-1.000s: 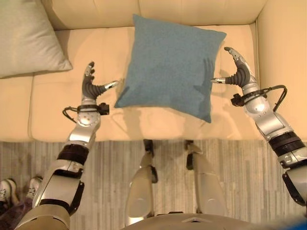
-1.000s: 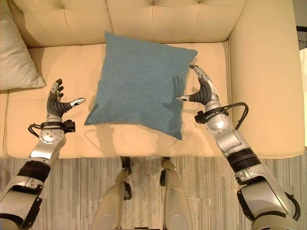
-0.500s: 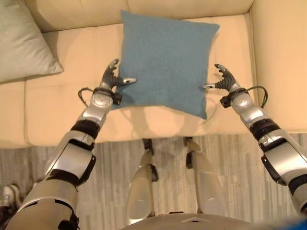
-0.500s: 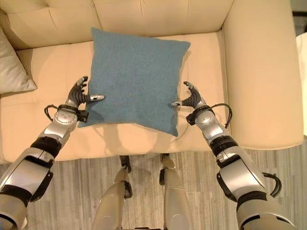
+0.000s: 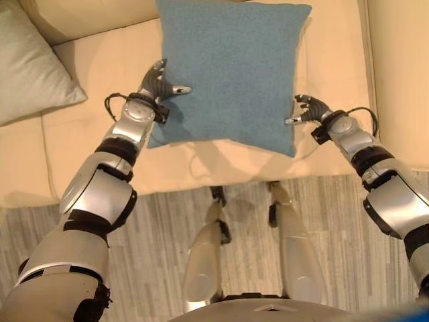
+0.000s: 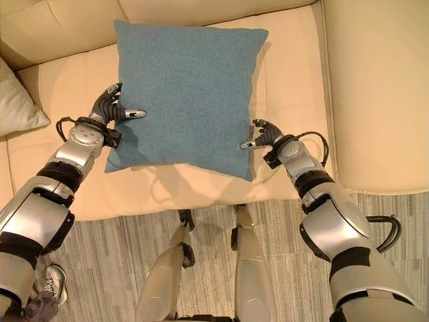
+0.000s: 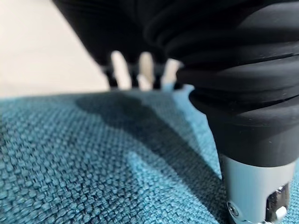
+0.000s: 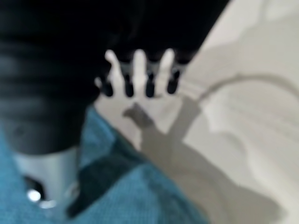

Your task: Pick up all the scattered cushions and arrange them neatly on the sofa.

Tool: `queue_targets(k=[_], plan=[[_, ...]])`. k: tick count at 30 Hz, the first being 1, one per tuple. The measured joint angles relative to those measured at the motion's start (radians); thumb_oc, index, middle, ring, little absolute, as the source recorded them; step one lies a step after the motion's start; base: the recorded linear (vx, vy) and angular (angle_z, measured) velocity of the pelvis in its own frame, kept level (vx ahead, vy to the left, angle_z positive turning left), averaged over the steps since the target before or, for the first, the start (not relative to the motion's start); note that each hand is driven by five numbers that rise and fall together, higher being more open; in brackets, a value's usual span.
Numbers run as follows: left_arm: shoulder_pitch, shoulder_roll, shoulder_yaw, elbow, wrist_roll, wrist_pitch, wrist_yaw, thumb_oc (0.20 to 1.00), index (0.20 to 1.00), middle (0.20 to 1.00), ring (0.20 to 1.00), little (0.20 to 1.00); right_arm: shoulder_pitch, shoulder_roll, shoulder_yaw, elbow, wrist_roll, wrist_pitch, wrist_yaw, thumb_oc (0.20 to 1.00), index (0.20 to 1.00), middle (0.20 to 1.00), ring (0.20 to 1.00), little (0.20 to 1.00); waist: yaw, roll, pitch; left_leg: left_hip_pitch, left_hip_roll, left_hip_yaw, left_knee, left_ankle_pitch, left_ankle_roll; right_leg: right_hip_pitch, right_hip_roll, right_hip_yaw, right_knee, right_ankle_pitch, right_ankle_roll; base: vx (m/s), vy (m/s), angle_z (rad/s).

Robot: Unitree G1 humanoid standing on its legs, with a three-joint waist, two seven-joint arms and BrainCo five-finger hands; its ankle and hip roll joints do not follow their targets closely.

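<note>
**Blue cushion on sofa seat, flanked by both hands**

Left hand (image 5: 155, 84): at the cushion's left edge, thumb lying over the blue fabric, fingers extended rather than curled. The left wrist view has woven cloth directly under the thumb base; no closed grip visible.

Right hand (image 6: 263, 134): at the cushion's right edge near its lower corner, fingers loosely bent, thumb pointing inward at the fabric. The right wrist view has the fingers spread over the cream seat just beside the blue edge; holding nothing.

Blue cushion (image 6: 186, 94): square, coarse basket-like weave, soft and plump, lying flat on the seat between the two hands, slightly rotated. Neither arm is clearly nearer; judged, a two-sided squeeze inward is what lifting calls for.

Sofa (image 6: 295, 74): cream, smooth upholstery, seamed seat, armrest to the robot's right.

Grey-green cushion (image 5: 30, 67): smoother cloth, well apart on the left.

Floor (image 6: 120, 268): striped grey.
</note>
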State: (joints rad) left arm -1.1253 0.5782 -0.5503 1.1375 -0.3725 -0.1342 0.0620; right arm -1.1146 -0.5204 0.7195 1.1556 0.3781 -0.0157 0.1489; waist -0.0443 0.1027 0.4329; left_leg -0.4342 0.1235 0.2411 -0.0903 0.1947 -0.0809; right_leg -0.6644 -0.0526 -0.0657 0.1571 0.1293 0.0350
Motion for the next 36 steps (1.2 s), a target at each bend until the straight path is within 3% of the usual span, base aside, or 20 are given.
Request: queue_targets(k=[9,10,11,12,13,20,26,30,33,35,36], plan=[[0.01,-0.055,0.051,0.026,-0.009,0.004,0.014,1.0,1.0,1.0,1.0,1.0,-0.009,0.055,-0.002,-0.001,0.043,0.001,-0.029,1.0,1.0,1.0,1.0,1.0,0.007,0.003,0.0,-0.007,-0.001,0.0,0.0,0.0,0.0,-0.014,-0.001,0.001,0.012,0.0,0.0,0.0,-0.015,0.0],[0.015,-0.073,0.057,0.024,-0.011,0.003,0.027,0.749,0.749,0.749,0.749,0.749,-0.009,0.071,-0.005,-0.002,0.049,0.0,-0.043,1.0,1.0,1.0,1.0,1.0,0.008,0.004,-0.001,-0.01,-0.002,0.0,0.0,0.0,0.0,-0.02,-0.003,0.001,0.02,-0.004,0.004,0.0,0.0,0.0],[0.019,-0.084,0.067,0.024,-0.013,0.0,0.035,0.624,0.624,0.624,0.624,0.624,-0.009,0.082,-0.006,-0.003,0.06,-0.002,-0.053,0.95,0.95,0.95,0.95,0.95,0.007,0.004,-0.001,-0.013,-0.002,0.0,0.0,0.001,-0.001,-0.026,-0.003,0.001,0.026,-0.008,0.009,0.0,0.0,0.0],[0.022,-0.098,0.08,0.023,-0.027,-0.001,0.041,0.432,0.432,0.432,0.432,0.432,-0.009,0.091,-0.005,-0.004,0.071,-0.002,-0.061,0.435,0.435,0.435,0.435,0.435,0.007,0.006,-0.001,-0.016,-0.002,-0.001,0.0,0.003,-0.001,-0.028,-0.003,0.0,0.027,-0.008,0.009,-0.01,-0.035,0.03],[0.027,-0.108,0.08,0.022,-0.042,-0.005,0.056,0.2,0.2,0.2,0.2,0.2,-0.009,0.095,-0.004,-0.009,0.075,-0.002,-0.071,0.2,0.2,0.2,0.2,0.2,0.009,0.007,-0.001,-0.02,-0.001,-0.002,0.001,0.004,-0.001,-0.032,-0.003,0.0,0.029,-0.008,0.009,-0.01,-0.044,0.03],[0.076,-0.133,0.138,-0.065,-0.134,-0.048,0.122,0.2,0.2,0.2,0.2,0.2,-0.008,0.104,-0.041,-0.079,0.15,-0.03,-0.137,0.2,0.2,0.2,0.2,0.2,0.016,0.011,0.0,-0.04,-0.003,-0.003,0.003,0.012,-0.001,-0.062,-0.006,0.0,0.051,-0.009,0.009,0.0,-0.01,0.0],[0.08,-0.131,0.142,-0.113,-0.149,-0.045,0.153,0.2,0.2,0.2,0.2,0.2,-0.007,0.107,-0.048,-0.129,0.146,-0.057,-0.179,0.2,0.2,0.2,0.2,0.2,0.023,0.014,0.001,-0.039,-0.002,-0.003,0.003,0.014,-0.003,-0.064,-0.006,0.0,0.057,-0.012,0.01,0.0,0.0,0.0],[0.154,-0.119,0.197,-0.33,-0.121,-0.035,0.227,0.2,0.2,0.2,0.2,0.2,0.054,0.027,-0.1,-0.334,0.035,-0.06,-0.274,0.2,0.2,0.2,0.2,0.2,0.029,0.014,0.004,-0.047,-0.002,-0.005,0.0,0.016,-0.001,-0.069,-0.007,-0.004,0.058,-0.013,0.012,0.01,-0.005,0.03],[0.186,-0.127,0.21,-0.389,-0.106,-0.057,0.264,0.2,0.2,0.2,0.2,0.2,0.07,0.006,-0.147,-0.391,-0.023,-0.08,-0.328,0.2,0.2,0.2,0.2,0.2,0.025,0.013,0.005,-0.048,-0.004,-0.005,0.0,0.016,-0.001,-0.07,-0.01,-0.006,0.059,-0.014,0.013,0.02,-0.008,0.02],[0.294,-0.138,0.278,-0.595,-0.105,-0.072,0.321,0.2,0.2,0.2,0.2,0.2,0.142,-0.023,-0.232,-0.599,-0.112,-0.095,-0.401,0.2,0.2,0.2,0.2,0.2,0.015,-0.001,0.026,-0.048,-0.003,-0.005,0.0,0.016,-0.001,-0.071,-0.009,-0.006,0.061,-0.014,0.013,0.0,0.0,0.0],[0.299,-0.137,0.282,-0.61,-0.105,-0.08,0.338,0.2,0.2,0.2,0.2,0.2,0.141,-0.025,-0.247,-0.625,-0.145,-0.102,-0.427,0.2,0.2,0.2,0.2,0.2,0.01,-0.009,0.034,-0.048,-0.003,-0.004,0.0,0.016,-0.001,-0.071,-0.009,-0.006,0.063,-0.014,0.013,0.0,0.0,0.0]])
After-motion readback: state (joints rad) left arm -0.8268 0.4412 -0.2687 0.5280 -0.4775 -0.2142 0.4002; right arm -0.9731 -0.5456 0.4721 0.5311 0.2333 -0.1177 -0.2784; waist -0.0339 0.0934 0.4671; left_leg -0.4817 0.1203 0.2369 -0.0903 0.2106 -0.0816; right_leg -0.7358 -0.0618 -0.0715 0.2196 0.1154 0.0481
